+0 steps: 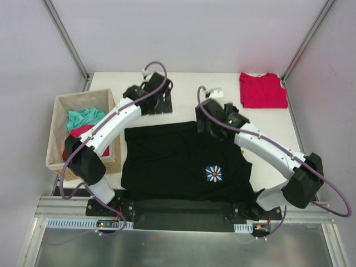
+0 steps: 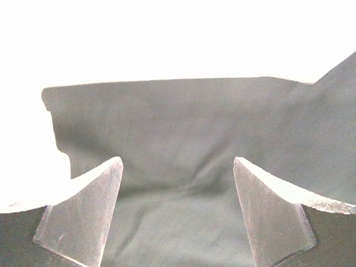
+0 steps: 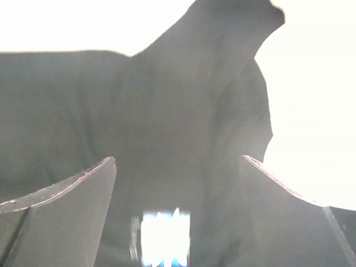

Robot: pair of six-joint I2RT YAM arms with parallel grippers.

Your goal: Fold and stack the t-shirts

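Holding teal cloth (image 1: 84, 118), red cloth (image 1: 79, 132): basket (image 1: 56, 139) beside t-shirt (image 1: 167, 161).

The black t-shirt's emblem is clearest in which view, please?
Top external: the emblem appears whole and sharp. Right wrist shows only a blurred bright patch; left wrist shows just bare cloth of the black t-shirt.

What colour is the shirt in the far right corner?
That shirt is red; see the top view.
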